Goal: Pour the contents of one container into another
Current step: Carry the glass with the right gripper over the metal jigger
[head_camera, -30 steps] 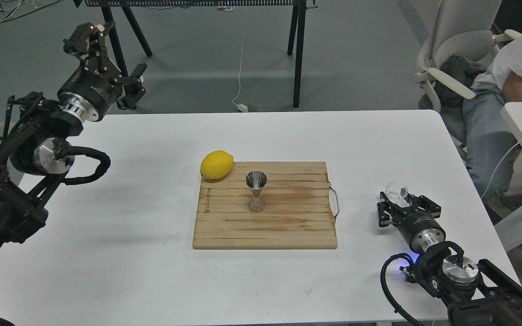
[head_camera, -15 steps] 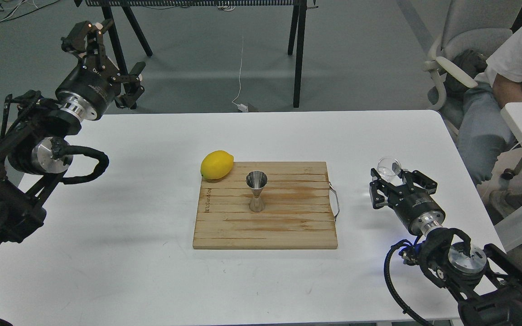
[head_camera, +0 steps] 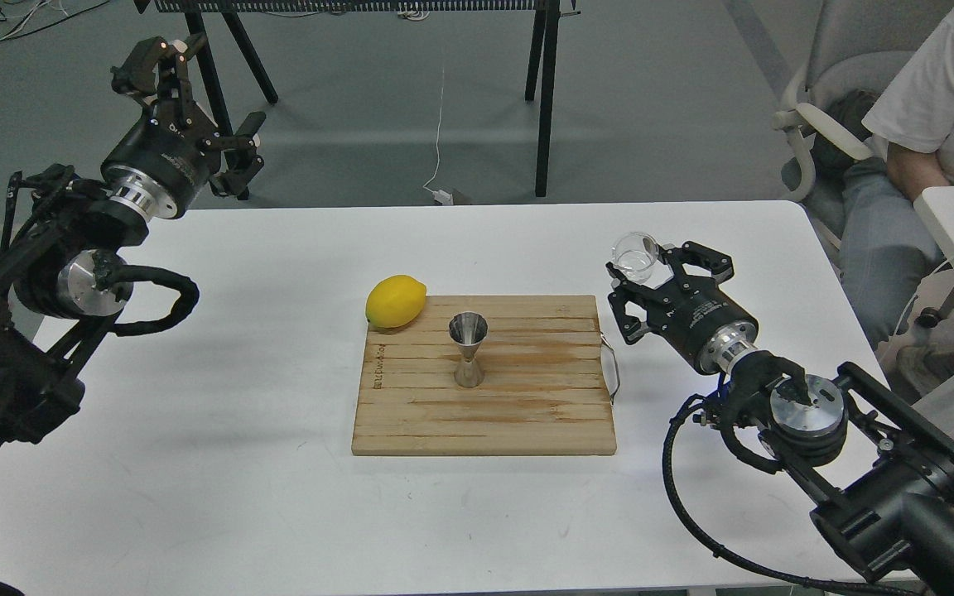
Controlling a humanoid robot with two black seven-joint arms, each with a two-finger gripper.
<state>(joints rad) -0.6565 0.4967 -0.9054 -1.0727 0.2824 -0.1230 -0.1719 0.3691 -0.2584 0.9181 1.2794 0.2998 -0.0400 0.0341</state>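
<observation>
The shiny steel jigger point(head_camera: 469, 350) stands upright near the middle of the wooden cutting board point(head_camera: 485, 418). To its right, off the board's right edge and raised above the table, my right gripper point(head_camera: 641, 266) is shut on the small clear glass cup point(head_camera: 634, 253), which is held roughly upright with a little clear liquid in it. My left gripper point(head_camera: 195, 108) hangs open and empty at the far left, above the table's back left corner.
A yellow lemon point(head_camera: 396, 301) rests at the board's back left corner. The board has a wire handle point(head_camera: 612, 367) on its right side. A seated person point(head_camera: 924, 141) and a chair are beyond the white table's point(head_camera: 195, 414) right edge.
My right gripper has lifted the glass cup off the table and carried it left and away from me, toward the board. The left arm has barely moved.
</observation>
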